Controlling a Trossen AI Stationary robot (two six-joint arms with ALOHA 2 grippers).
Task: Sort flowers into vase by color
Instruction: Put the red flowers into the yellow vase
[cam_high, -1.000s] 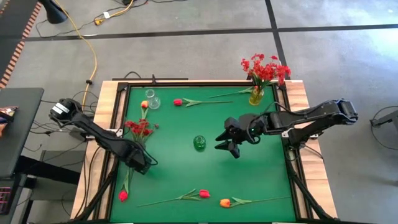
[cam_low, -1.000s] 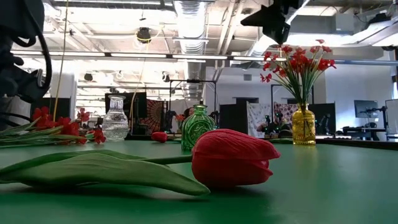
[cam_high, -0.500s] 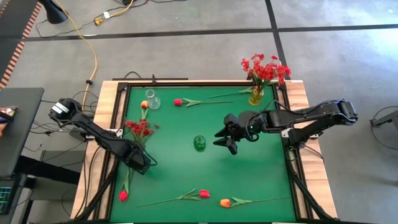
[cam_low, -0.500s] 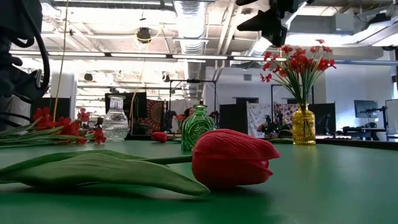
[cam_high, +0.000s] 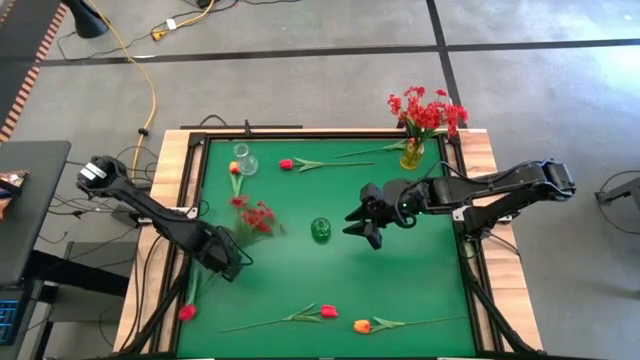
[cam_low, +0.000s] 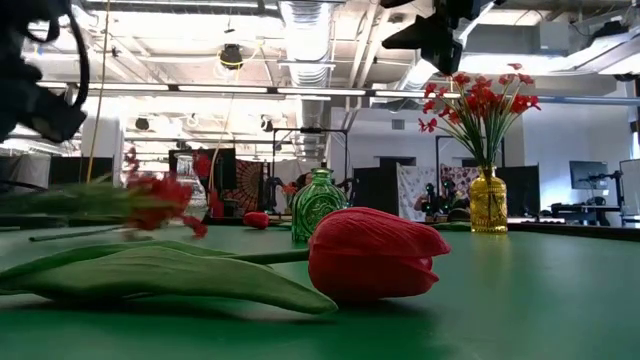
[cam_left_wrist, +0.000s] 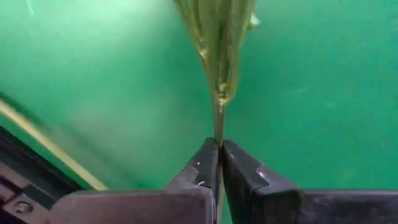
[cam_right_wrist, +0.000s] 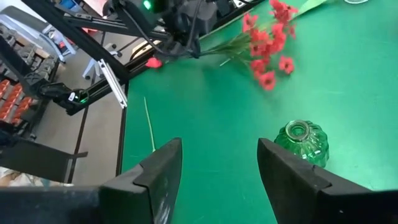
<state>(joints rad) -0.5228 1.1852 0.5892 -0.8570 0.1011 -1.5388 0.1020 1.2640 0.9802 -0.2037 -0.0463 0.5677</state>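
- My left gripper (cam_left_wrist: 219, 163) is near the left edge of the table (cam_high: 420, 290), squeezed tight on the thin green stem of the red flower bunch (cam_high: 256, 217). The grip is partway up the stem, so the bunch could slip out or swing around when I lift it.
- The bunch looks blurry and is off the table, so I think it is swinging now. If I go fast, the heavy flower end may droop and drag on the cloth.
- A red tulip (cam_high: 187, 312) lies by the left edge, near the front corner, close to my left arm. I could knock it off the table.
- The green vase (cam_high: 320, 229) stands in the middle of the table, just beside the bunch. A swinging stem could tip it over, and its mouth looks small, so I could miss it.
- My right gripper (cam_high: 366, 222) hangs just past the green vase with its fingers apart, holding nothing. If both arms go to the middle, they could bump.
- The clear vase (cam_high: 243, 159) stands near the far left corner with an orange tulip (cam_high: 233, 170) beside it. Red flowers there would be the wrong colour.
- The yellow vase (cam_high: 411, 153) at the far right corner already holds red flowers (cam_high: 426, 109). I think my bunch belongs there, but that is a long reach across the table for my left arm.
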